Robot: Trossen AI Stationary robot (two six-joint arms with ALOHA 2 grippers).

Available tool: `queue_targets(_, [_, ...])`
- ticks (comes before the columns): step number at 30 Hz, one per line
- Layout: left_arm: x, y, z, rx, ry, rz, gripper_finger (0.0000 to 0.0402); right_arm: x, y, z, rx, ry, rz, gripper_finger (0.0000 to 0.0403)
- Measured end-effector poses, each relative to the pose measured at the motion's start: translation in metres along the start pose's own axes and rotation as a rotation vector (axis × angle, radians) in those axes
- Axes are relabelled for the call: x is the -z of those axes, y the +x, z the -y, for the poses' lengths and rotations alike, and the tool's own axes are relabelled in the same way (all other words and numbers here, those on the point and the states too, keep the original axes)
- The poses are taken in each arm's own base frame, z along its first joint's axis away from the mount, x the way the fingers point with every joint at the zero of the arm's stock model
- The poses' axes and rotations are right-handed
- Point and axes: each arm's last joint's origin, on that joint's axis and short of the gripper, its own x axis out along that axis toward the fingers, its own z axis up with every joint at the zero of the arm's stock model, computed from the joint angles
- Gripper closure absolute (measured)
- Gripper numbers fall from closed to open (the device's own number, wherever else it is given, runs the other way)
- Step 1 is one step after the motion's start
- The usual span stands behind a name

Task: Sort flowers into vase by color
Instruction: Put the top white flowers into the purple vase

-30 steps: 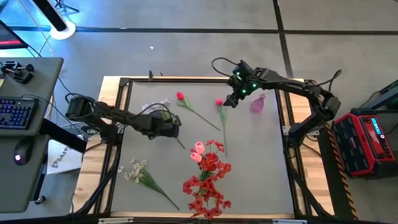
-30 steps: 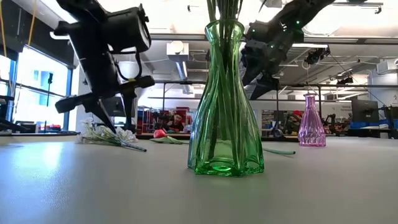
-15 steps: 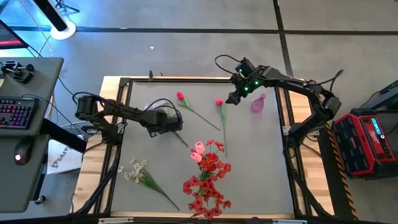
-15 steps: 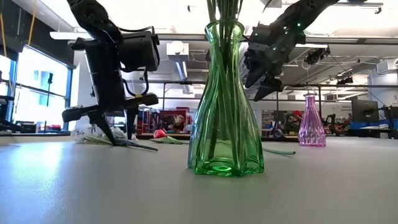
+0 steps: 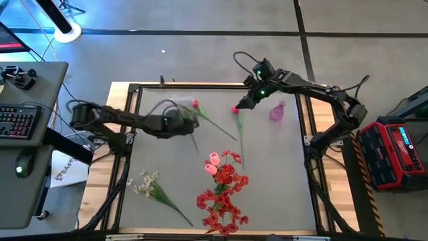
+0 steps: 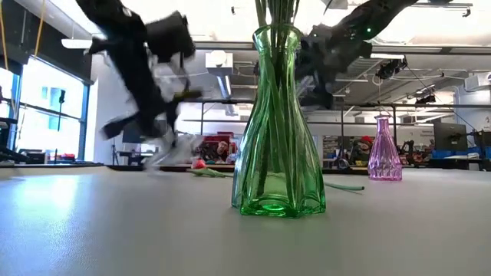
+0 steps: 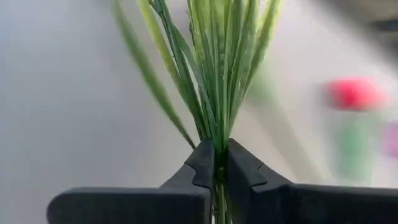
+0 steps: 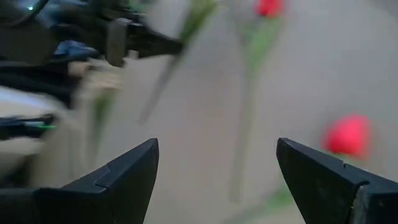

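Note:
My left gripper (image 5: pixel 187 124) is shut on a white flower spray (image 5: pixel 168 107) at the table's far left; its green stems (image 7: pixel 214 74) fan out beyond the fingertips (image 7: pixel 219 149). My right gripper (image 5: pixel 241 106) hovers open over a red bud (image 5: pixel 235 109), which shows beside one finger in the right wrist view (image 8: pixel 348 135). A second red bud (image 5: pixel 194 104) lies on its stem nearby. The green vase (image 6: pixel 276 130) holds red clusters (image 5: pixel 224 191) and pink buds (image 5: pixel 212 164). Another white spray (image 5: pixel 150 187) lies at the near left. My left gripper pinches the bundled green stems (image 7: pixel 217 134) of the white spray between its two fingers, which lie across the stems. The stems spread apart just past the fingertips. The blossom end is blurred, so I cannot tell whether it is clear of the table.
A small pink vase (image 5: pixel 277 112) stands at the far right, also seen in the low view (image 6: pixel 383 149). A desk with keyboard and mouse (image 5: pixel 20 120) is off the table's left side. A red case (image 5: pixel 394 150) sits to the right.
My left gripper has shut on the white spray's stems and swung with them toward the table's far edge; the spray now moves with it. My right gripper has shifted slightly left toward the red bud, staying open.

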Motion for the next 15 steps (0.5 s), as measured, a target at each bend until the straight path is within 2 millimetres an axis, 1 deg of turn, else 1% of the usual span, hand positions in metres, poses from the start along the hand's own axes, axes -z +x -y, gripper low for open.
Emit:
queue_targets(4, [-0.018,-0.026,0.037,0.364,0.278,0.090,0.0397,-0.012,-0.004,-0.011,-0.207,-0.020,0.067,0.0089])
queue_targets(7, [-0.035,-0.047,0.057,0.622,0.422,0.161,0.0397,-0.023,-0.005,-0.019,-0.304,-0.020,0.125,0.0089])
queue_targets(9, [-0.046,-0.054,0.063,0.727,0.476,0.188,0.0398,-0.030,-0.005,-0.026,-0.342,-0.031,0.172,0.0089])
queue_targets(11, [-0.057,-0.056,0.065,0.776,0.503,0.200,0.0398,-0.036,-0.006,-0.035,-0.383,-0.060,0.222,0.0089])
queue_targets(13, [-0.067,-0.053,0.064,0.798,0.529,0.185,0.0398,-0.042,-0.009,-0.045,-0.427,-0.107,0.284,0.0089])
queue_targets(15, [-0.074,-0.049,0.064,0.834,0.567,0.156,0.0398,-0.048,-0.012,-0.052,-0.452,-0.118,0.345,0.0089])
